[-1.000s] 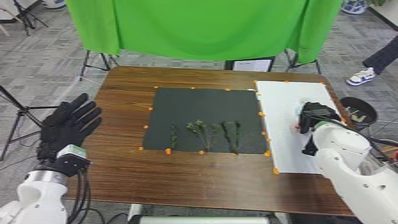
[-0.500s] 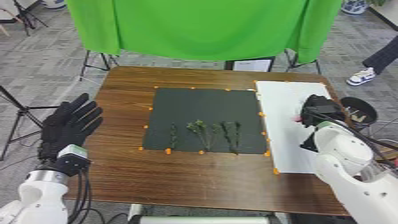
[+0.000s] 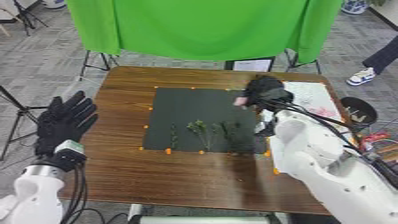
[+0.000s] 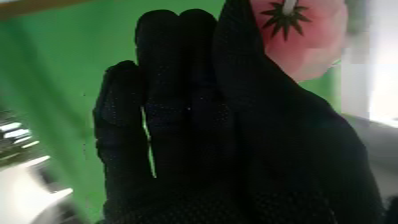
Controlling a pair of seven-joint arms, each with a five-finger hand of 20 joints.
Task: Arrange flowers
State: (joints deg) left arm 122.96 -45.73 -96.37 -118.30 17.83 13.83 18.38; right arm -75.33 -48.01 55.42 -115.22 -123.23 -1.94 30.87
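My right hand point(image 3: 266, 92) is over the upper right part of the dark mat point(image 3: 191, 102), with a pink flower point(image 3: 240, 101) at its fingers. In the right wrist view that hand point(image 4: 195, 125) holds the pink flower point(image 4: 306, 47) pinched by thumb and fingers; green sepals and a pale stem show. On the mat lie a single green stem point(image 3: 173, 136), a leafy sprig point(image 3: 201, 131) and another green sprig point(image 3: 228, 131), this one in shade. My left hand point(image 3: 64, 122) is open beside the table's left edge.
A white board point(image 3: 311, 95) with pinkish patches lies right of the mat, partly under my right arm. Orange markers line the mat and board. Beyond the table's right edge are a dark round container point(image 3: 358, 110) and red items point(image 3: 375, 137). A green cloth point(image 3: 204, 30) hangs behind.
My right hand has moved left from the white board to above the mat, bringing the pink flower along. The left hand has shifted very slightly.
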